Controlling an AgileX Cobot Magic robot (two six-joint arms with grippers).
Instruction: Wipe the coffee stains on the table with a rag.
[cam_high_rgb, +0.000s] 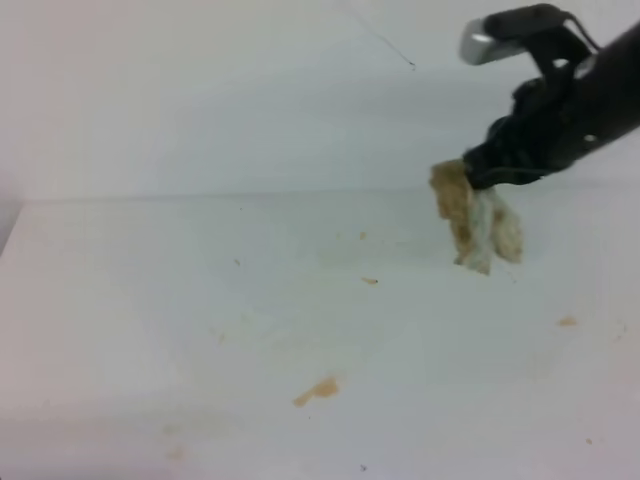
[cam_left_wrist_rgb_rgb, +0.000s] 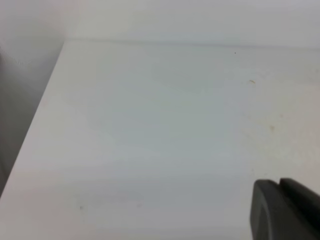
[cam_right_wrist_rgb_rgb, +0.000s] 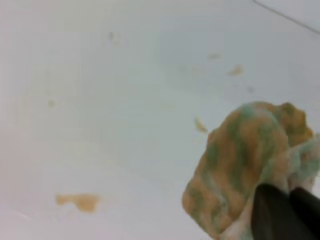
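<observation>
Table (cam_left_wrist_rgb_rgb: 150, 140) bare beside left gripper (cam_left_wrist_rgb_rgb: 285, 210)

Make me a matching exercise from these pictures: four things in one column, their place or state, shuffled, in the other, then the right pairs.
Things:
1. rag
2. biggest coffee stain
3. right gripper
4. table

Place or state:
A. white, flat, dotted with small brown specks
B. shut, black, raised at the right side
C. hanging crumpled in the air, soaked brown and green
D. lying on the near part of the table, not yet wiped

Pairs: 1-C, 2-D, 3-B, 4-A
</observation>
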